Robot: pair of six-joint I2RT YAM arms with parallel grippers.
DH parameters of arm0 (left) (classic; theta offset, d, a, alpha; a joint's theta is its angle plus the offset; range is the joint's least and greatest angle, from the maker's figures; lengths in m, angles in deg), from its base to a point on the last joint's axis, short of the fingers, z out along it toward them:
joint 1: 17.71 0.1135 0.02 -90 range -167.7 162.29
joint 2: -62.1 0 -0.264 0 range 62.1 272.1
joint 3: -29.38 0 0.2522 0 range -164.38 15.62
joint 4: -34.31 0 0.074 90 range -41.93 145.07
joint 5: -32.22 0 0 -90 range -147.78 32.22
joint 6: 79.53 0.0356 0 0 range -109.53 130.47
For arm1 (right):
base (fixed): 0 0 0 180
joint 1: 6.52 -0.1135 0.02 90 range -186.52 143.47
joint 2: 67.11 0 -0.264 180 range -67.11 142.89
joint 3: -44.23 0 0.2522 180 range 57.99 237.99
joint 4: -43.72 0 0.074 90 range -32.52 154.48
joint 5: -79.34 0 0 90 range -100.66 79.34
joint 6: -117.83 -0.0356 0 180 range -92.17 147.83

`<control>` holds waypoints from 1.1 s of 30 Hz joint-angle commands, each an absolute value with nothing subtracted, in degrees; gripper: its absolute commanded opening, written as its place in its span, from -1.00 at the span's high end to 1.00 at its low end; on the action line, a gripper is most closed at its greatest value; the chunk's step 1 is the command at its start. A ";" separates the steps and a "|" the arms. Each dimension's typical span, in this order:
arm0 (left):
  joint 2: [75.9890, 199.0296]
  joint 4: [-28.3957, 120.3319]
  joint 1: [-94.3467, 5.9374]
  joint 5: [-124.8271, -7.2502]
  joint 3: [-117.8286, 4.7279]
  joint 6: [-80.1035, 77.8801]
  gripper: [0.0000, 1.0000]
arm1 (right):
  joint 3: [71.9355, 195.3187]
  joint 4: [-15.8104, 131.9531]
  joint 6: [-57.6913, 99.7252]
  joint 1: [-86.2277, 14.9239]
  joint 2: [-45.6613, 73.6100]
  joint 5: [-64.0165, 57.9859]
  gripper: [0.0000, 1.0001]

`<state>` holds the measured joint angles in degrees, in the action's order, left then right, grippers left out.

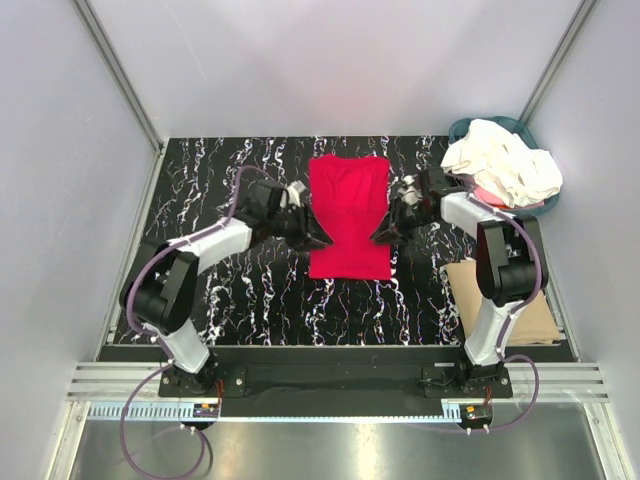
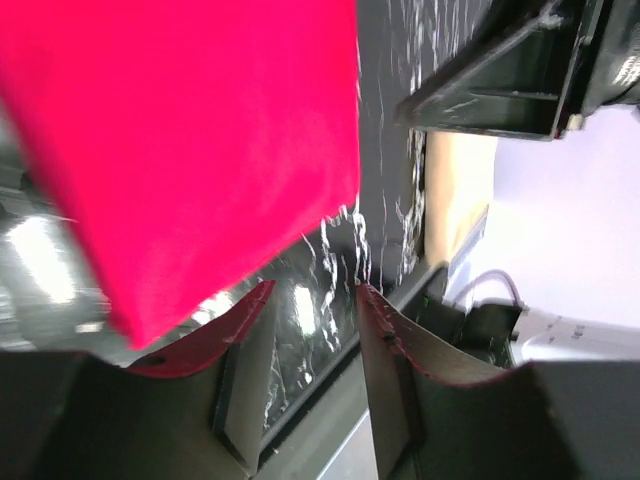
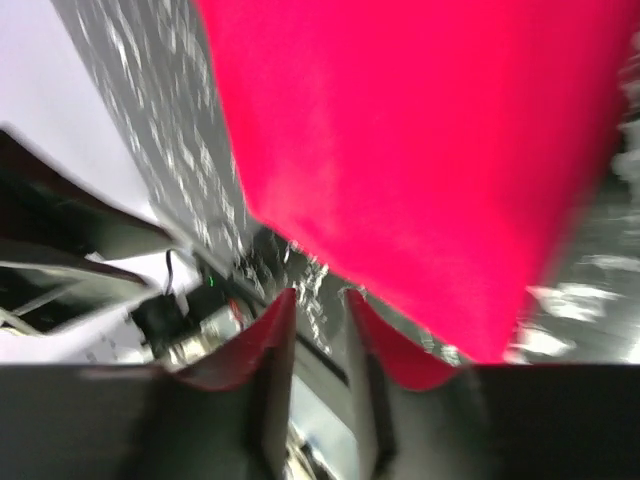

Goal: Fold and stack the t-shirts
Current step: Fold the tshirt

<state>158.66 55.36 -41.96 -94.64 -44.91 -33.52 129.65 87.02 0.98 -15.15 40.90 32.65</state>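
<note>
On the desk lies one red t-shirt, flat between my two tools. The left tool and right tool are both parted and empty. Cream-white t-shirts, perhaps two, fill one teal basket.

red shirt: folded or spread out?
Folded, at least lengthwise: the red shirt lies flat as a narrow rectangle on the table, no sleeves sticking out.
</note>
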 commanded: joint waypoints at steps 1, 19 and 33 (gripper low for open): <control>162.28 49.40 -44.42 -94.69 -41.34 -37.78 0.20 | 126.11 81.85 -2.21 -21.89 40.91 35.39 0.48; 163.21 53.61 -43.63 -88.89 -33.70 -32.07 0.26 | 108.03 73.29 -4.25 -22.01 39.26 27.14 0.36; 138.22 43.08 -47.05 -78.28 -13.76 -61.57 -0.25 | 92.81 70.52 -24.33 -17.60 13.32 15.80 -0.43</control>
